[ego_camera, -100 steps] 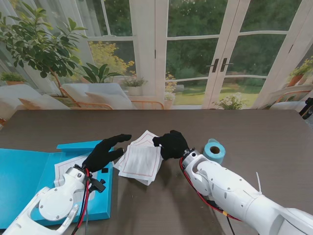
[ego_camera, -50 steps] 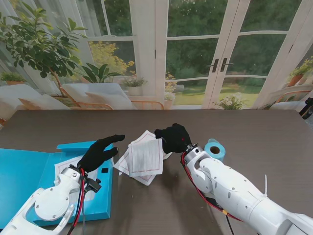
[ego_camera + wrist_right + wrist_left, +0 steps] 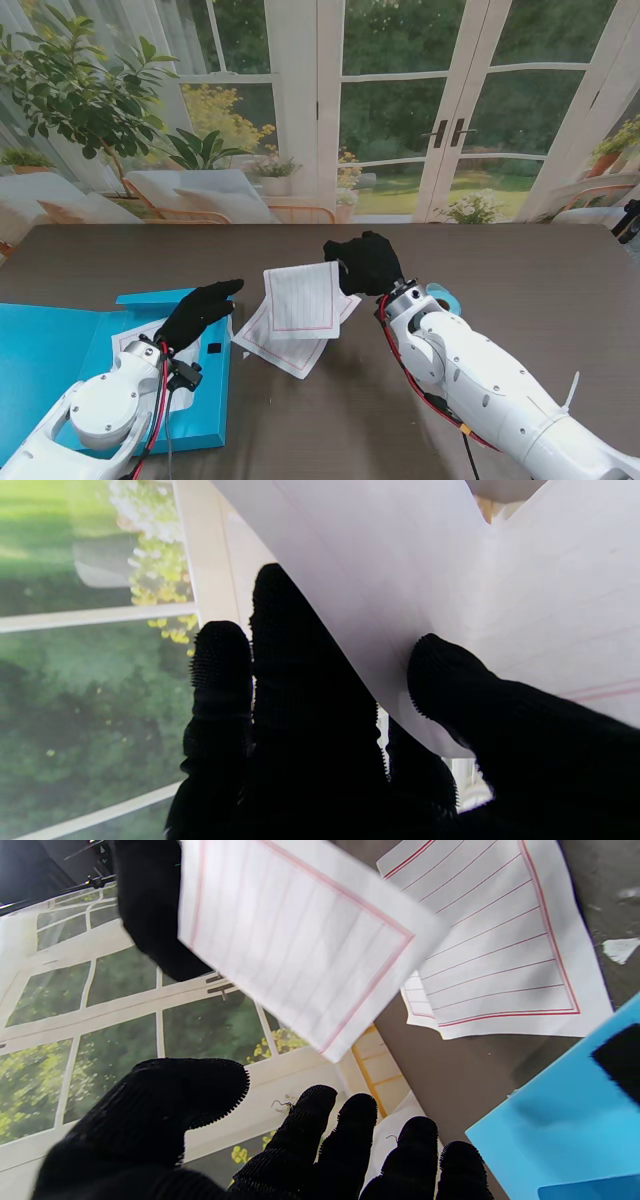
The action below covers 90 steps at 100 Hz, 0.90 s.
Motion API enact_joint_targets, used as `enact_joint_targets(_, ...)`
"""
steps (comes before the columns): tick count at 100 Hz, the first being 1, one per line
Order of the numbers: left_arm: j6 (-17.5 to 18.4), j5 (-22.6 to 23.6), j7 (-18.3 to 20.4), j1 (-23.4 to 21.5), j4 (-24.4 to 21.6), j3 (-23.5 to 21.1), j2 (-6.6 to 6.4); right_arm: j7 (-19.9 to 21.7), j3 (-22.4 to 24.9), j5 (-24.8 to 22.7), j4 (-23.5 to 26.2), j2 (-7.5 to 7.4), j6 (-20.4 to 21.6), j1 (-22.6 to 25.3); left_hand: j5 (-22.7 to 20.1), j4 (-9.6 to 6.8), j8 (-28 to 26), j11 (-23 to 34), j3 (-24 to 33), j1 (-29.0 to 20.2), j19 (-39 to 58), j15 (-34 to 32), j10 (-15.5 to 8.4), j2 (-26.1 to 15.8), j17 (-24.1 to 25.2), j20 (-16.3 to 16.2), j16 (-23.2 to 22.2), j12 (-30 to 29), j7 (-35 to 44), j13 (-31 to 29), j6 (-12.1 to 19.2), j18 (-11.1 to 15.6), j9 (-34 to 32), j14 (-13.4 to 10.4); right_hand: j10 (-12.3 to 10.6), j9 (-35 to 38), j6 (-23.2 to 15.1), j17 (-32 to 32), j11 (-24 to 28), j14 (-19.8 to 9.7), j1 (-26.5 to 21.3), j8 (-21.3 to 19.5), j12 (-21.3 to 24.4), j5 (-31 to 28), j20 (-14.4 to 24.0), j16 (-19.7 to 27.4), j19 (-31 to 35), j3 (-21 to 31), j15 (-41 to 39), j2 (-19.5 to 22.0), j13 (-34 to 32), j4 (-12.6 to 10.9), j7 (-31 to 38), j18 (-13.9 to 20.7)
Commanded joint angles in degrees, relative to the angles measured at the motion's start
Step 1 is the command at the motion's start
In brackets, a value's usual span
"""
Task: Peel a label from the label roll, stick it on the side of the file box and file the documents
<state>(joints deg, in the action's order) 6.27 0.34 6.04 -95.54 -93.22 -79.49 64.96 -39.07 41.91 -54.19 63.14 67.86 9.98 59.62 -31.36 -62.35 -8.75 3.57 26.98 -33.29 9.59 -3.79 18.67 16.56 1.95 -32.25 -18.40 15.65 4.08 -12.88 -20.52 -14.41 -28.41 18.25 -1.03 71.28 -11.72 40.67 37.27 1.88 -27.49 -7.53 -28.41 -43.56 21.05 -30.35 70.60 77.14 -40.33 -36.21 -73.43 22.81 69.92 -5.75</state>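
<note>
Right hand raised, pinching 1 sheet (thumb on top).

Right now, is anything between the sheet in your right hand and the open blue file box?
Only the left hand, open, hovering over the file box near its right edge. The right hand holds the lifted sheet above the remaining documents.

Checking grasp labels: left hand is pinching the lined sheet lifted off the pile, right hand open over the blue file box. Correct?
Sides are swapped. The right hand pinches the lifted lined sheet; the right wrist view shows thumb and fingers clamping the paper. The left hand is open over the blue file box, as the stand view shows. The pile lies on the table.
</note>
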Motion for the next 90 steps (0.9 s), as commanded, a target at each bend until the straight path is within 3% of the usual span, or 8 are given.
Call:
enact_joint_targets(1,-0.8,0.15,2.07,0.66,0.76,-0.18,-0.09,1.0,1.41,-0.37,2.93,-0.41,0.04,0.78,1.95,2.76,0.53,-0.15,-1.33,2.43,-0.69,0.15,-0.17,0.65,1.45,-1.1,-1.04,0.85,-0.9,1.6,0.0,1.3,2.11,-0.29,1.66,2.33,-0.95,6.86,-0.39,-0.08,-1.92,-0.63,-0.89,-1.52,-0.15,-0.6,1.52,3.84,-0.79,-1.38,-1.71,1.03,3.24,0.82)
enact_joint_targets(22,-1.63,-0.99,4.83,3.25,3.05,0.17,-0.44,2.01,6.3,-0.61,8.88,-0.82,0.91,4.0,3.83,5.48,0.41,0.32,-3.65,7.0,0.05,-0.29,-0.98,2.76,1.28,-2.35,-1.98,2.13,-1.06,1.18,0.33,1.32,2.45,-0.43,1.89,2.43,-0.63,6.68,-0.57,0.14,-2.3,-0.54,-1.09,-1.63,0.01,-0.62,1.36,3.58,-0.79,-1.31,-1.72,0.89,3.15,0.57)
enact_joint_targets(24,-1.68,-1.16,5.12,3.56,3.27,0.25,-0.47,2.05,6.68,-0.61,9.37,-0.84,1.03,4.3,4.0,7.05,0.22,0.33,-2.92,7.87,0.36,-0.29,-1.1,2.89,1.44,-3.26,-2.58,2.89,-0.8,1.23,0.39,1.28,2.54,-0.47,1.9,2.41,-0.63,6.68,-0.6,0.19,-2.33,-0.54,-1.1,-1.63,0.02,-0.62,1.36,3.56,-0.77,-1.3,-1.69,0.87,3.15,0.57)
enact_joint_targets(27,-1.76,-1.44,5.63,4.02,3.6,0.37,-0.53,2.09,7.2,-0.57,10.08,-0.85,1.23,4.75,4.17,7.63,0.19,0.32,-2.9,8.66,0.47,-0.33,-1.23,3.1,1.34,-3.57,-2.79,3.12,-0.78,1.06,0.37,1.28,2.51,-0.45,1.9,2.41,-0.61,6.66,-0.63,0.35,-2.39,-0.53,-1.12,-1.62,0.04,-0.63,1.34,3.53,-0.78,-1.29,-1.69,0.85,3.14,0.55)
enact_joint_targets(71,-0.94,-6.6,10.73,11.51,8.56,4.29,-0.68,2.43,10.87,1.84,16.98,-0.31,3.77,10.08,4.0,11.55,-0.32,1.07,-3.06,15.19,1.35,-1.05,-2.16,3.57,0.97,-5.97,-4.51,5.15,-0.15,0.04,1.01,0.91,1.66,-0.43,2.23,2.36,0.06,6.28,-1.01,0.67,-2.79,-0.31,-1.45,-1.72,0.32,-0.67,1.06,2.92,-0.61,-0.89,-1.6,0.64,2.87,0.16)
enact_joint_targets(73,-0.81,-7.08,11.18,11.75,8.75,4.43,-0.7,2.31,10.88,1.88,17.07,-0.28,3.89,10.22,3.86,13.33,-0.68,0.93,-1.37,16.65,1.19,-0.85,-2.39,3.83,1.09,-6.59,-4.8,5.75,0.12,0.01,1.22,0.97,1.65,-0.54,2.25,2.32,0.07,6.25,-1.04,0.73,-2.79,-0.31,-1.45,-1.72,0.33,-0.64,1.04,2.87,-0.55,-0.86,-1.58,0.64,2.86,0.15)
enact_joint_targets(76,-0.62,-7.63,12.04,12.09,9.02,4.63,-0.79,2.0,10.83,1.89,17.15,-0.23,4.03,10.38,3.78,14.04,-0.78,0.89,-1.12,17.69,1.07,-0.79,-2.58,3.8,1.18,-6.76,-4.88,5.91,0.18,0.03,1.41,1.08,1.61,-0.71,2.26,2.32,0.08,6.24,-1.06,0.83,-2.82,-0.3,-1.47,-1.73,0.35,-0.64,1.02,2.81,-0.51,-0.89,-1.59,0.62,2.86,0.14)
enact_joint_targets(90,0.42,-8.32,13.7,13.26,10.19,5.69,-1.03,1.49,10.77,2.78,17.87,0.12,4.2,11.33,1.49,14.32,-1.41,1.42,-0.43,18.07,1.04,-1.12,-3.04,5.7,0.77,-6.87,-5.03,6.28,1.37,-0.74,1.78,0.77,0.16,-0.47,2.35,2.23,0.32,6.03,-1.15,0.9,-2.98,-0.27,-1.52,-1.68,0.42,-0.63,0.87,2.74,-0.37,-0.86,-1.61,0.55,2.77,0.03)
